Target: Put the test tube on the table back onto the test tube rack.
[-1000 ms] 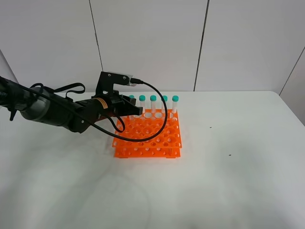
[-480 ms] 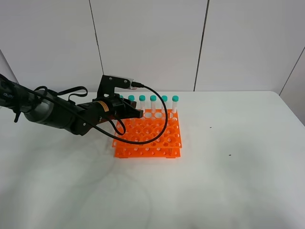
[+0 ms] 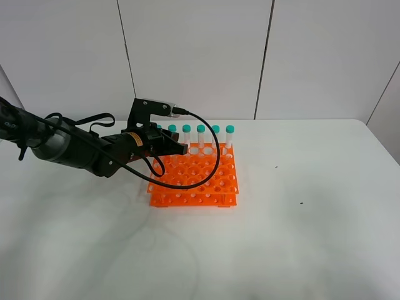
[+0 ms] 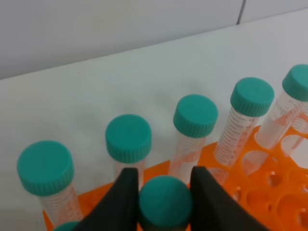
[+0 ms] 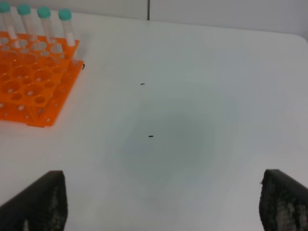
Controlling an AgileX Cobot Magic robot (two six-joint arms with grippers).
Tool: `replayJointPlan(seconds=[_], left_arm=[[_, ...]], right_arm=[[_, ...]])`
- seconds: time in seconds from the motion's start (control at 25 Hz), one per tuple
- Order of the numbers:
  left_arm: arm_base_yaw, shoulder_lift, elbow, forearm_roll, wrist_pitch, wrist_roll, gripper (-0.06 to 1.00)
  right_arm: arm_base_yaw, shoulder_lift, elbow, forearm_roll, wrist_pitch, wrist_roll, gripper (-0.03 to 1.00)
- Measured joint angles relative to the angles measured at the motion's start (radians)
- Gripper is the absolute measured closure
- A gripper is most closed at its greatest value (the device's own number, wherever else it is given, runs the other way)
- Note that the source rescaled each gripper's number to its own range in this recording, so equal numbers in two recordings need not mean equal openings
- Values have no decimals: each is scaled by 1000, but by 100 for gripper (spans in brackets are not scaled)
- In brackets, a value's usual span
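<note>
Left wrist view, test tube point(image 4: 165, 202) cap between left jaws, seemingly gripped, over test tube rack point(image 4: 269, 192), right jaws spread.

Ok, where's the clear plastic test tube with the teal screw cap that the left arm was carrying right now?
In the left wrist view, the test tube sits between the left gripper fingers, just in front of the back row of capped tubes, over the orange rack.

My claw point(image 4: 165, 192) has its two black fingers point(image 4: 122, 197) pressed against either side of the teal cap of the test tube point(image 4: 165, 201), which stands upright in the orange test tube rack point(image 4: 260, 192). Just behind it a row of five capped tubes point(image 4: 195, 127) stands in the rack's far holes. White table point(image 4: 144, 67) beyond.
</note>
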Motion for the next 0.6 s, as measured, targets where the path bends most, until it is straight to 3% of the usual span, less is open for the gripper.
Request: replayJointPlan(seconds=[0.12, 0.2, 0.6], left_arm=[[0, 1, 0, 0, 0, -1, 63], [0, 0, 0, 0, 0, -2, 57], [0, -172, 1, 0, 58, -6, 54]], right_arm=[[0, 0, 0, 0, 0, 0, 8], [0, 0, 0, 0, 0, 0, 8], [0, 0, 0, 0, 0, 0, 8]])
